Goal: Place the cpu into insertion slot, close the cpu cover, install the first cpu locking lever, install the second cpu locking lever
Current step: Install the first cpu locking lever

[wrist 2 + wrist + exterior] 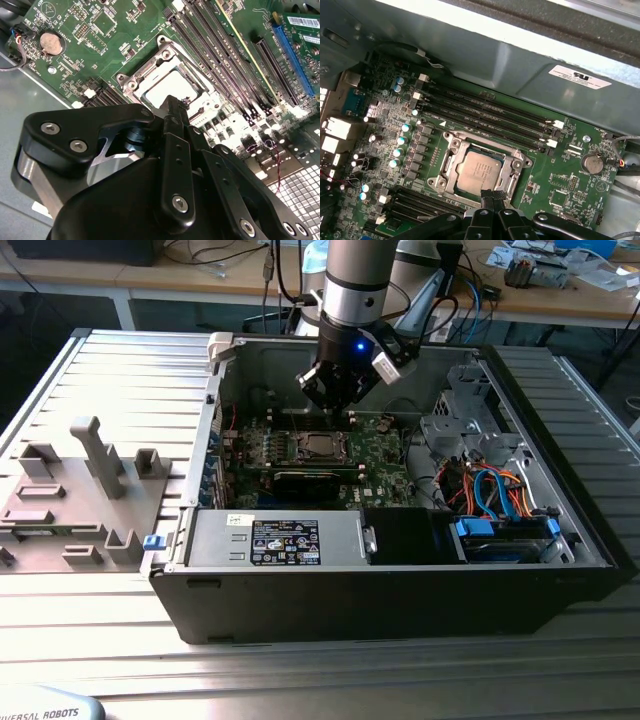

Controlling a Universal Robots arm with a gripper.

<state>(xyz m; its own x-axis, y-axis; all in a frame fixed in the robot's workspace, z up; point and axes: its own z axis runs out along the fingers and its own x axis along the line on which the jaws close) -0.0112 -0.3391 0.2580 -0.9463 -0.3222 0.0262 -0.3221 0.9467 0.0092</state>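
Observation:
The cpu [479, 169] lies flat in the insertion slot [451, 187] on the green board, its silver-grey top showing through the square opening of the cpu cover [510, 166], which lies down over it. In the second wrist view the cpu [167, 85] is framed by the cover [150, 62] in the same way. My gripper [492, 194] is shut with nothing between its black fingers [175, 115], and its tips hover at one edge of the socket. In the exterior view the gripper [337, 408] hangs just behind and above the cpu [318, 447] inside the open computer case.
Long black memory slots [490, 112] run beside the socket, with capacitors [400, 150] on the other side. A coin battery [593, 163] sits on the board. The case walls [400, 590], a power supply [285, 538] and drive cables [490, 485] ring the board. A grey fixture tray [80, 490] lies at the exterior view's left.

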